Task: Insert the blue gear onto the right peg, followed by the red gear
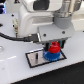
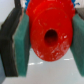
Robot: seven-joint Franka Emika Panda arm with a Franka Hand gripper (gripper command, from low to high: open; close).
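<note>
Clamped between the green-padded fingers (image 2: 22, 47) of the Franka arm's gripper (image 1: 52, 46): the small round bright-red plastic toothed disc, the red gear (image 2: 50, 34), with its dark centre hole facing the wrist camera. Pads pressed against both flanks of the disc in the wrist view, black finger bodies behind them, blurred pale surface beyond.

Seen from the exterior view, held low over the flat round bright-blue toothed plastic disc, the blue gear (image 1: 52, 56), itself lying on the white rectangular plate with black border (image 1: 34, 59). Red gear (image 1: 53, 48) directly above the blue one, overlapping it from this angle; impossible to tell whether touching or just apart. Blue gear toward the exterior view's right end of the plate, where the taller dark pin would stand; the right peg itself hidden behind gears and gripper, not discernible. White arm body (image 1: 40, 22) filling the upper part of that view, a black cable (image 1: 17, 36) looping in from the exterior view's left. Plate resting on a white tabletop (image 1: 15, 72), with bare plate surface stretching toward the exterior view's left of the gears. Shorter pin visible on the plate, toward the exterior view's left of the gears.
</note>
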